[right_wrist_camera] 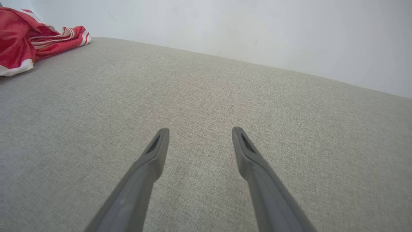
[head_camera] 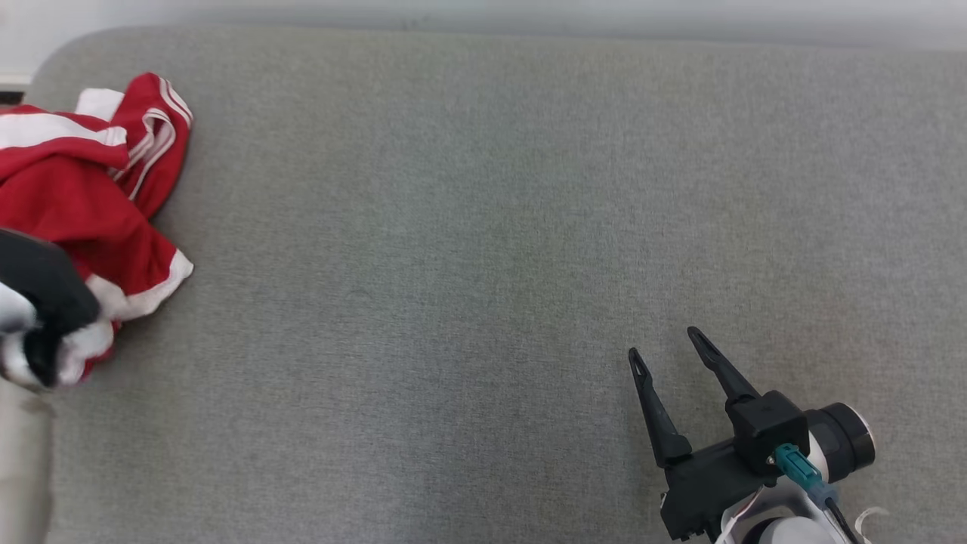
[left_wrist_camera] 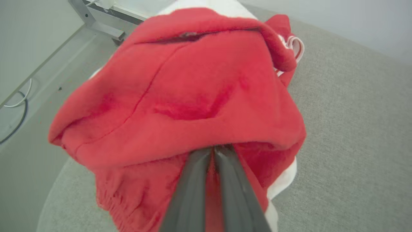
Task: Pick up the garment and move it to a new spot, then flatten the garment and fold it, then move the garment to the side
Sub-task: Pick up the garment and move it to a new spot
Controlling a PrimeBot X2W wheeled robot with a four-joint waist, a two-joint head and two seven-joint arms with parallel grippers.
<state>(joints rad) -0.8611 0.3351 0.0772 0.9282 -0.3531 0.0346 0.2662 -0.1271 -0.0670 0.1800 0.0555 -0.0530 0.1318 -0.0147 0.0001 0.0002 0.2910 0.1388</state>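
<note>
Head cam top-down; L wrist close on garment (left_wrist_camera: 193, 96); R wrist low; all share it.

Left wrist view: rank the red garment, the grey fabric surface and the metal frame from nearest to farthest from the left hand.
1. Red garment: pinched in the left hand, centre.
2. Grey fabric surface: underneath, right side.
3. Metal frame: beyond the surface, upper left.

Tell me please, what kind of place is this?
Probably an indoor test room or lab, not a home: a wide grey cloth-covered table, a plain pale wall behind it, and a metal frame with loose cables on the bare floor beside it.
</note>
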